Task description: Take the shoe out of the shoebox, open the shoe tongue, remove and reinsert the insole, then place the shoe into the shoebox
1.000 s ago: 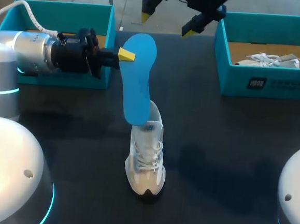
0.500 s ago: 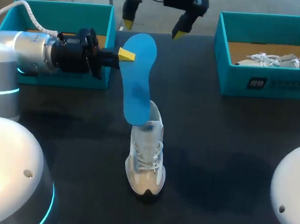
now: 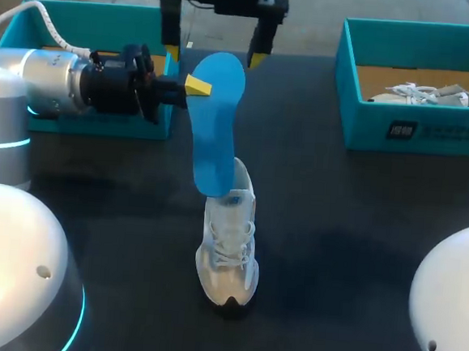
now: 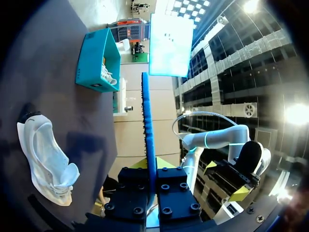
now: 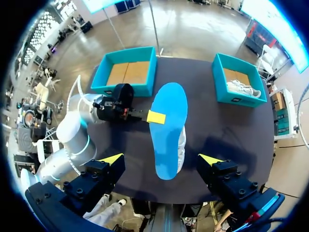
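Our left claw (image 3: 194, 85) grips the insole (image 3: 216, 125) over the shoe (image 3: 229, 248), likely for reinsertion, while our right claw (image 3: 215, 57) hovers open by the table's far edge.

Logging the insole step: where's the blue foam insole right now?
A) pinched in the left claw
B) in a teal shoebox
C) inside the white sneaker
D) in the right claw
A: the left claw is shut on the blue foam insole at its edge; the white sneaker sits on the black table, and the right claw is open.

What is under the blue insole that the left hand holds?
The white shoe stands on the table below the insole. In the right wrist view, from above, only one side shows; the insole covers the rest.
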`<state>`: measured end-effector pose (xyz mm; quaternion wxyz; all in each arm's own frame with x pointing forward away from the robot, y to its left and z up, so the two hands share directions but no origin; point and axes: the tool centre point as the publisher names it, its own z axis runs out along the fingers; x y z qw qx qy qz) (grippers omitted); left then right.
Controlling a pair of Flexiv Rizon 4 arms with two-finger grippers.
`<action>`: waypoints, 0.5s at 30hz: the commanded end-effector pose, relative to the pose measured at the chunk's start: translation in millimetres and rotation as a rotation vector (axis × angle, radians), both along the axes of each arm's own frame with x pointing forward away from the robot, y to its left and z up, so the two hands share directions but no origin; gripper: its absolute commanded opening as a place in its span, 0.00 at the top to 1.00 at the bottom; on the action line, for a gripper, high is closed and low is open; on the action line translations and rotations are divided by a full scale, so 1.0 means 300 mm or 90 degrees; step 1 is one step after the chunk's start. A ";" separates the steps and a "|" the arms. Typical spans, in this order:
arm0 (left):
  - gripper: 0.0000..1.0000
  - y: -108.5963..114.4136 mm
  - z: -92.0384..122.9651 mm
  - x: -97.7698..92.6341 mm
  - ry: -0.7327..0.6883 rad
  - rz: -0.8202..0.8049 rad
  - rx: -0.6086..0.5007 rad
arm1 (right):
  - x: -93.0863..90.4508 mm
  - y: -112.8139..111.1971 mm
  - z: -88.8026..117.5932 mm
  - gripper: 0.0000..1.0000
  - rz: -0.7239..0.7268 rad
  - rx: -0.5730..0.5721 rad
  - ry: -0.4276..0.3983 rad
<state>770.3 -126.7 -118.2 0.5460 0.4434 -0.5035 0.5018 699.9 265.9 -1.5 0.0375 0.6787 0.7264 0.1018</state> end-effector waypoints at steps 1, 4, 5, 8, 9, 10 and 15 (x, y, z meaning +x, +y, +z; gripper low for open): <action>1.00 0.001 0.001 -0.003 0.000 0.001 0.002 | 0.017 0.037 -0.013 0.00 -0.020 -0.096 0.005; 1.00 0.001 0.001 -0.003 0.000 0.001 0.002 | 0.019 0.041 -0.023 0.00 -0.024 -0.088 0.009; 1.00 0.001 0.001 -0.003 0.000 0.001 0.002 | 0.019 0.042 -0.024 0.00 -0.029 -0.077 0.007; 1.00 0.001 0.001 -0.003 0.000 0.001 0.002 | 0.018 0.042 -0.024 0.00 -0.029 -0.072 0.001; 1.00 0.001 0.001 -0.003 0.000 0.001 0.002 | 0.018 0.042 -0.024 0.00 -0.029 -0.072 0.001; 1.00 0.001 0.001 -0.003 0.000 0.001 0.002 | 0.018 0.042 -0.024 0.00 -0.029 -0.072 0.001; 1.00 0.001 0.001 -0.003 0.000 0.001 0.002 | 0.018 0.042 -0.024 0.00 -0.029 -0.072 0.001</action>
